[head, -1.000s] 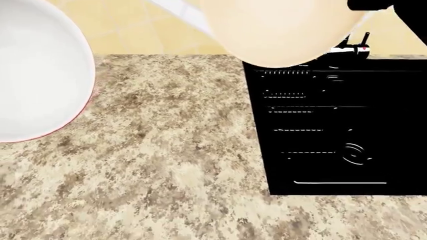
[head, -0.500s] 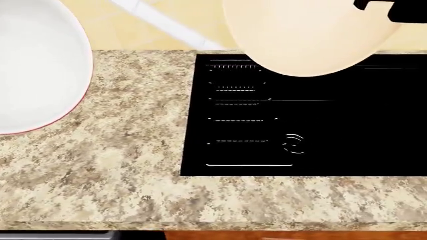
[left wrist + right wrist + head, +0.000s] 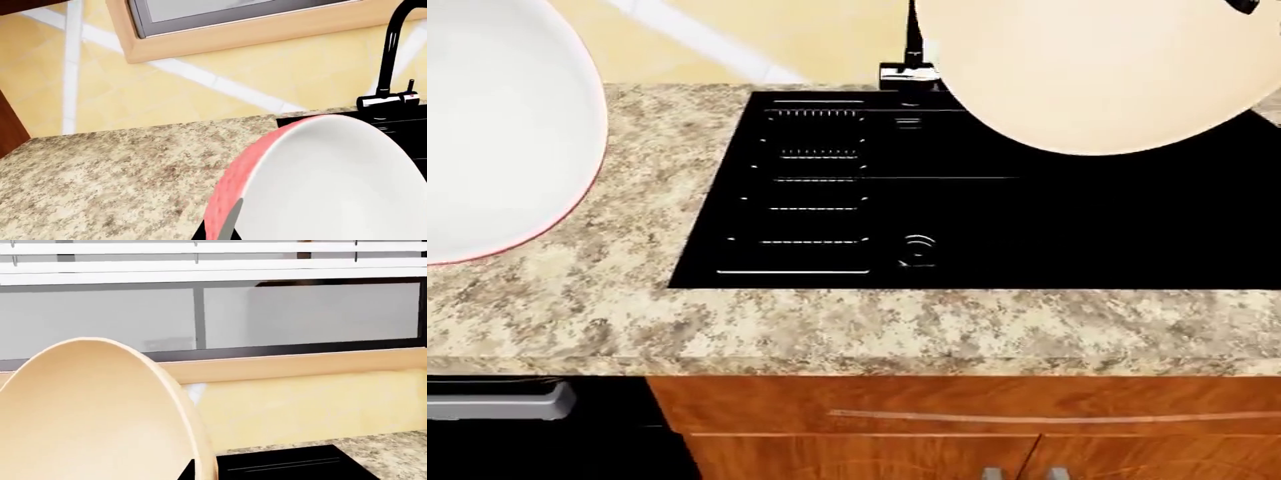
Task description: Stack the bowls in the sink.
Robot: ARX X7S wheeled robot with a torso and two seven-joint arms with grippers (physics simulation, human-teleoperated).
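pincers: both partly hidden; each holding a bowl.
step: beige bowl (image 3: 1094, 70) above sink (image 3: 1094, 220); red bowl (image 3: 494, 130) left, over tabletop (image 3: 627, 310).
next: lower beige bowl first.

I'm seeing a red-and-white bowl (image 3: 494, 130) at left, a cream bowl (image 3: 1094, 70) at right, a glossy black sink (image 3: 1068, 220), and a speckled tan counter (image 3: 601, 310).
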